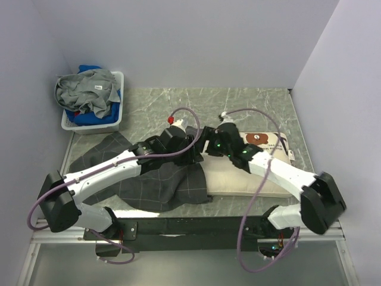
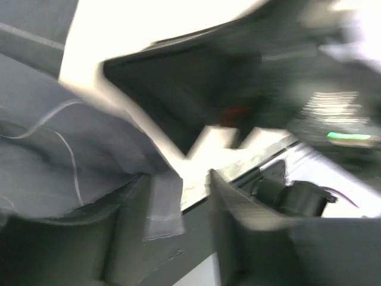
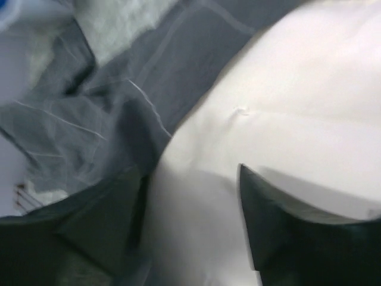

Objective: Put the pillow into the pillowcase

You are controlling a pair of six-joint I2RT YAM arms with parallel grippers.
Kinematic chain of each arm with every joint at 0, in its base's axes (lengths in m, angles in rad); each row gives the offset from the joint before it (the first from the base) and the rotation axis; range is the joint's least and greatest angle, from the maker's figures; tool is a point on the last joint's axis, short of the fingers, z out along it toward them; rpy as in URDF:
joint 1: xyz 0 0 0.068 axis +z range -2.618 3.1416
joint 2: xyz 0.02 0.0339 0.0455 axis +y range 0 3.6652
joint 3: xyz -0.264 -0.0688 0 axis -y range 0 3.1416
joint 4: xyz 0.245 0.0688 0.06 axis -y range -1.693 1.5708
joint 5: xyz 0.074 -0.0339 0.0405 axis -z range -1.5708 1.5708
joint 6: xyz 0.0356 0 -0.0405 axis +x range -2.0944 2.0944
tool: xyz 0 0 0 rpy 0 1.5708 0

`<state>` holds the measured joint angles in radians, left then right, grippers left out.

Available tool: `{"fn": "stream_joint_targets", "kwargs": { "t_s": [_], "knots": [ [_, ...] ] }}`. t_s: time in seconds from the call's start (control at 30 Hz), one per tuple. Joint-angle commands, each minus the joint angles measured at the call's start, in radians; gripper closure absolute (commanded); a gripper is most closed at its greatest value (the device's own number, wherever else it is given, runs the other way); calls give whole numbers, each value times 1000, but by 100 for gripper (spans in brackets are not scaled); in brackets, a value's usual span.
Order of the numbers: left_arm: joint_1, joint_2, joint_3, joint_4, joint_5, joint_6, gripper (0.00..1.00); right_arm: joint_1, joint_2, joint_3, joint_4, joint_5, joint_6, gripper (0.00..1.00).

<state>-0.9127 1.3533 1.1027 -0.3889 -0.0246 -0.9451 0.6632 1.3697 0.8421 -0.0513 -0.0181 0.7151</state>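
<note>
The cream pillow (image 1: 238, 176) lies at the right centre of the table, its bear face (image 1: 256, 138) at the far end. The dark grid-lined pillowcase (image 1: 149, 179) lies crumpled to its left, its edge meeting the pillow's left end. My left gripper (image 1: 196, 154) is at that seam. In the blurred left wrist view it (image 2: 181, 179) is open, with the pillowcase (image 2: 65, 161) hem draped over its left finger. My right gripper (image 1: 209, 146) is close beside it. In the right wrist view it (image 3: 190, 173) is open and straddles the pillow (image 3: 286, 101), with the pillowcase (image 3: 107, 113) to the left.
A white basket (image 1: 113, 122) heaped with grey and blue clothes stands at the back left corner. Walls close in the table on the left, back and right. The marbled table top (image 1: 196, 101) shows behind the pillow. The two wrists nearly touch.
</note>
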Motion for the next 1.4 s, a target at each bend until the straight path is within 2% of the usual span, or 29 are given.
{"fn": "stream_joint_targets", "kwargs": {
  "t_s": [0.0,0.07,0.13,0.17,0.2,0.33,0.4,0.47,0.5,0.53,0.63,0.67,0.77,0.87,0.97,1.03,1.07,1.1,1.13,1.2,1.23,1.37],
  "knots": [
    [0,29,-9,-24,-37,48,42,-71,-168,-14,-128,67,-29,18],
    [0,29,11,-72,-88,72,29,-102,-245,-24,-166,118,-54,11],
    [3,20,66,-141,-167,88,24,-186,-302,-37,-223,148,-87,7],
    [3,21,92,-175,-266,103,22,-220,-317,-41,-234,156,-103,4],
    [5,33,120,-247,-308,111,21,-296,-330,-46,-248,159,-130,3],
    [18,111,311,-382,-469,158,19,-466,-347,-44,-260,98,-172,0],
    [47,179,376,-410,-503,204,19,-510,-343,-43,-239,12,-177,0],
    [80,230,448,-398,-447,279,23,-513,-348,-51,-211,-86,-171,3],
    [119,284,488,-396,-361,304,25,-501,-351,-60,-167,-183,-139,5],
    [133,309,496,-389,-335,333,28,-435,-360,-70,-141,-209,-126,8],
    [163,400,522,-393,-276,382,31,-270,-376,-98,-101,-139,-118,8],
    [166,430,520,-386,-256,393,33,-175,-382,-130,-82,-123,-114,8],
    [178,455,487,-332,-146,413,32,-81,-368,-207,34,-125,-83,7],
    [181,475,479,-305,-98,413,31,-25,-310,-242,117,-144,-77,9],
    [182,490,476,-295,-78,413,32,73,-252,-244,151,-97,-71,11],
    [183,501,482,-301,-75,413,39,116,-216,-248,149,-82,-63,29],
    [183,510,482,-303,-74,414,43,130,-218,-268,153,-72,-56,41],
    [183,514,479,-301,-71,413,48,141,-236,-284,168,-69,-42,63],
    [183,515,476,-298,-67,414,56,173,-254,-314,172,-60,-33,70],
    [183,518,473,-294,-66,414,69,200,-315,-339,157,-23,-13,83],
    [183,520,476,-295,-64,416,78,229,-337,-366,148,-11,-6,85],
    [187,530,522,-311,-77,416,89,277,-449,-443,126,12,41,92]
  ]
}}
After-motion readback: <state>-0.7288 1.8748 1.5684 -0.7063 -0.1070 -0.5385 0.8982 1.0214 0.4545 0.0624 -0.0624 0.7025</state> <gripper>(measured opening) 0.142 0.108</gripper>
